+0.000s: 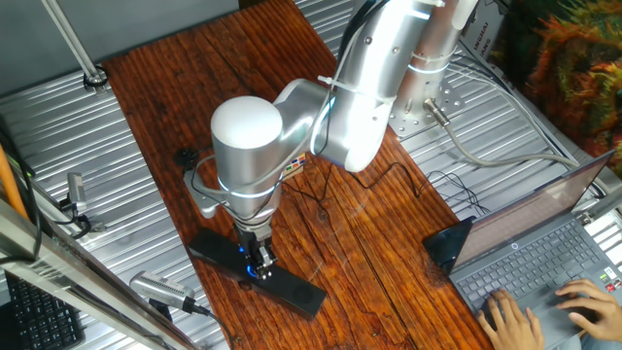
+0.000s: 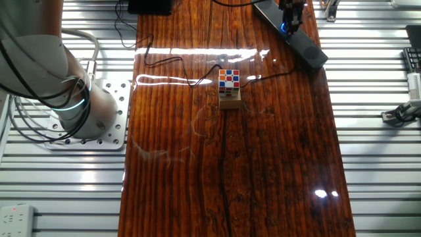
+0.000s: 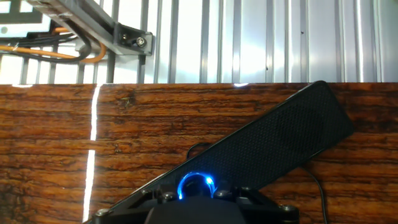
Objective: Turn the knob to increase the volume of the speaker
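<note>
The speaker [image 1: 296, 290] is a long, slim black bar lying aslant near the wooden table's edge. It also shows in the other fixed view [image 2: 306, 46] and the hand view [image 3: 286, 137]. The knob [image 1: 255, 269] glows blue at its middle, and shows in the other fixed view [image 2: 284, 27] and as a blue ring in the hand view [image 3: 196, 185]. My gripper [image 1: 258, 261] points straight down on the knob with its fingers close on either side of it. The fingertips are hidden under the hand in the hand view [image 3: 196, 198].
A colour cube on a wooden block [image 2: 229, 82] stands mid-table with thin black cables [image 2: 177, 66] beside it. A laptop [image 1: 544, 243] with a person's hands [image 1: 549, 309] sits at one corner. A metal cylinder [image 1: 155, 290] and metal frame [image 3: 106, 28] lie beyond the table edge.
</note>
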